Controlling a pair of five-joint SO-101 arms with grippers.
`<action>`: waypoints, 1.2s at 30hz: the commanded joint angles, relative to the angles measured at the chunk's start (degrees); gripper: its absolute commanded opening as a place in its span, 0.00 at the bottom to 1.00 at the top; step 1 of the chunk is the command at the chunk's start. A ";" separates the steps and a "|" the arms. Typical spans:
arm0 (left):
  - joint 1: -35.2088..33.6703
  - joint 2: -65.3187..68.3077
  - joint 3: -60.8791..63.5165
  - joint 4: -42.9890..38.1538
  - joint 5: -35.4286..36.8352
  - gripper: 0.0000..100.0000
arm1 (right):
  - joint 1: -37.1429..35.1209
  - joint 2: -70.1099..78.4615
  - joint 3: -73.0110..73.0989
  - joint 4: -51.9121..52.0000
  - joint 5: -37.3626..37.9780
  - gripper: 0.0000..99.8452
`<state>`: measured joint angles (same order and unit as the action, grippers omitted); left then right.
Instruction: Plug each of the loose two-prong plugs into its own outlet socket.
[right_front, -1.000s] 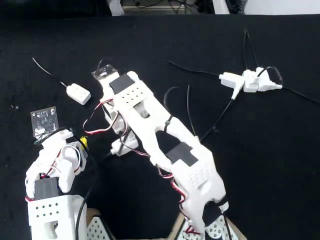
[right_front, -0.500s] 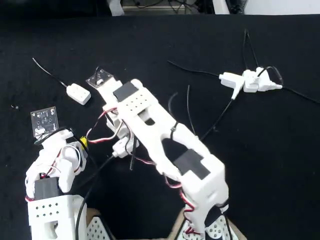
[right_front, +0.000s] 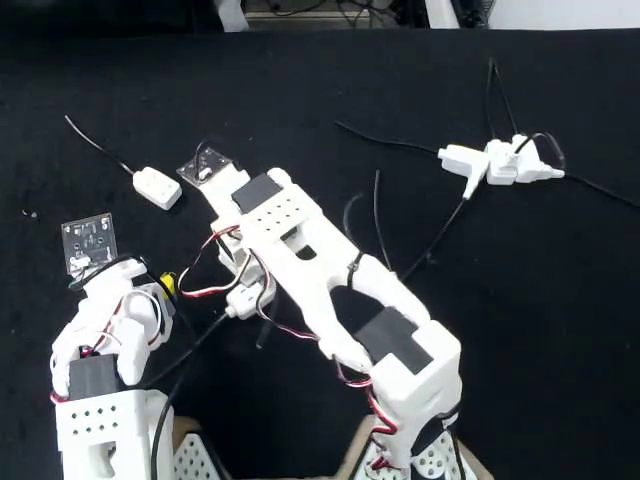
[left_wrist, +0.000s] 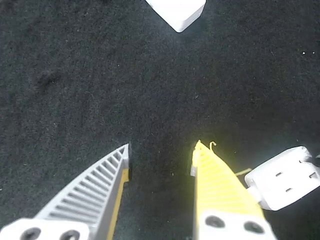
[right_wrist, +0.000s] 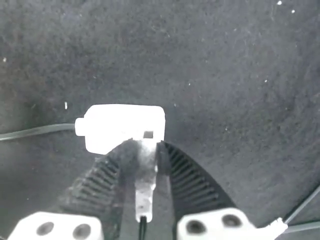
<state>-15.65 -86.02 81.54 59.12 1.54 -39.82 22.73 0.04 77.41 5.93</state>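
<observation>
- Black-clothed bench (right_front: 560, 330), usual setup.
- Right gripper (right_wrist: 145, 144) was clamped on a grey plug (right_wrist: 144, 175), nose-on to the white outlet socket (right_wrist: 120, 125) just ahead.
- That outlet socket's long axis lay crosswise to the plug; couldn't tell if prongs were in, tbh.
- Left gripper (left_wrist: 160, 155) sat half open over bare cloth, so the right arm was nearer.

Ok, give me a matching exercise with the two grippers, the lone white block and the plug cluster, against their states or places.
1 left gripper
2 right gripper
3 lone white block
4 plug cluster

a far right in the high view, pieces joined
b shut on a plug
c open over black cloth
d ahead of the left gripper, thin wire trailing

Pairs: 1-c, 2-b, 3-d, 4-a.
</observation>
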 joint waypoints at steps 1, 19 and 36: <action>-0.57 -0.62 -0.48 0.09 -0.35 0.21 | -5.89 2.24 5.05 -0.97 -1.23 0.01; -0.57 -0.62 -0.48 0.18 -0.35 0.21 | -6.59 6.46 4.97 -5.54 -1.23 0.01; -0.57 -0.62 -0.48 0.18 -0.35 0.21 | -5.27 3.03 6.64 -1.58 -1.58 0.01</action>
<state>-15.65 -86.02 81.54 59.12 1.54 -41.93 22.81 1.71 75.03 5.14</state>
